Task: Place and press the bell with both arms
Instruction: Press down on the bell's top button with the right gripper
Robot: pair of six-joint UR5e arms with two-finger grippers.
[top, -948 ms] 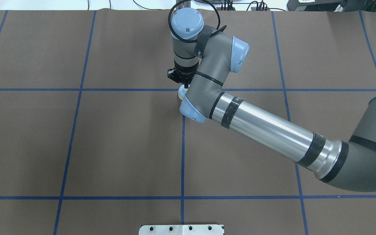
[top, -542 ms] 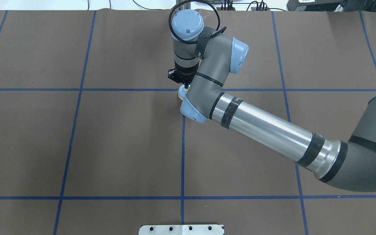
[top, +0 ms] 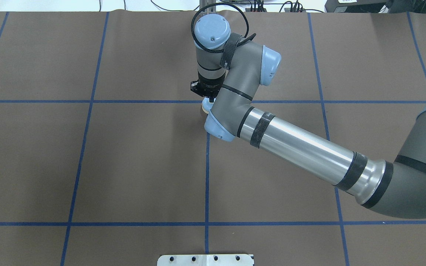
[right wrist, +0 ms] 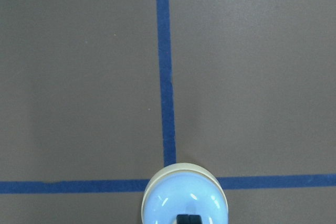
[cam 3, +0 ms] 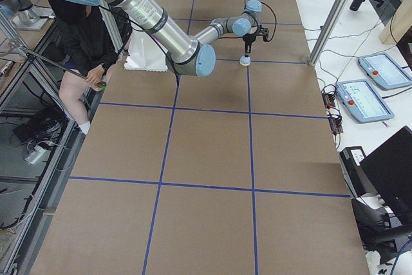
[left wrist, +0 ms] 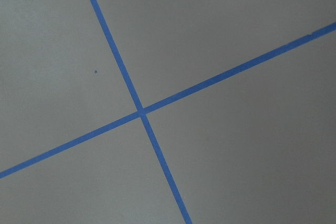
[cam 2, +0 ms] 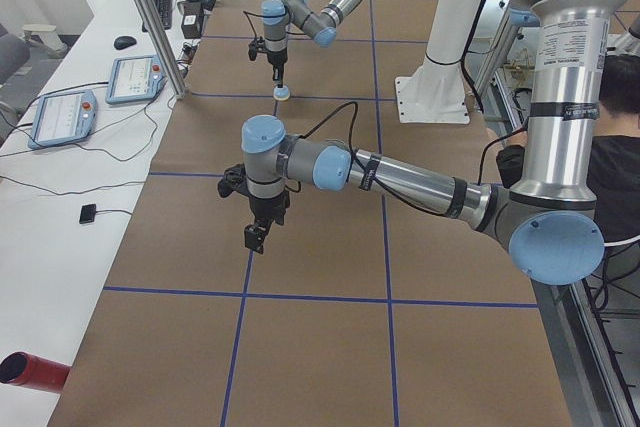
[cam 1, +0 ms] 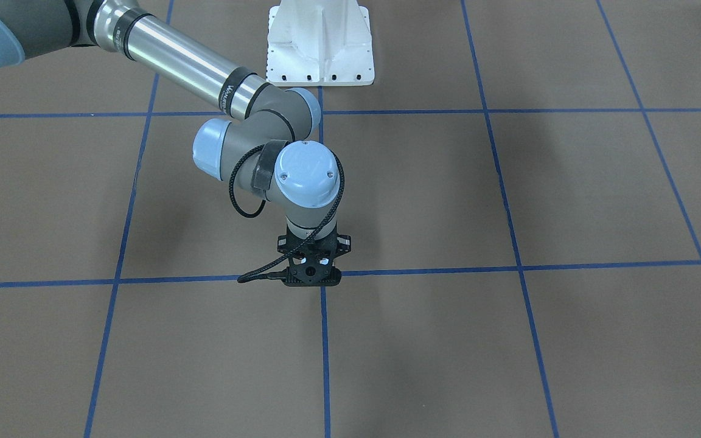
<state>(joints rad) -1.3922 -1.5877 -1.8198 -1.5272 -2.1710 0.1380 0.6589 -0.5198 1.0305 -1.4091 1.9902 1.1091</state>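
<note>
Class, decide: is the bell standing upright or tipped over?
Upright. The bell rests on its cream base on the table, dome facing up at the right wrist camera.

Bench (top: 142, 166): brown cover, blue tape grid (top: 206, 177). White table (cam 2: 60, 207) along one long edge: pendants (cam 2: 63, 117), mouse (cam 2: 124, 42), post (cam 2: 150, 22).

The brown table (top: 142, 166), gridded with blue tape (top: 206, 177), bears the bell (right wrist: 184, 192) on a tape crossing.

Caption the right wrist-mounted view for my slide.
Light-blue bell at a crossing of blue tape lines on the brown table cover, the right gripper showing as a black tip over its top.
</note>
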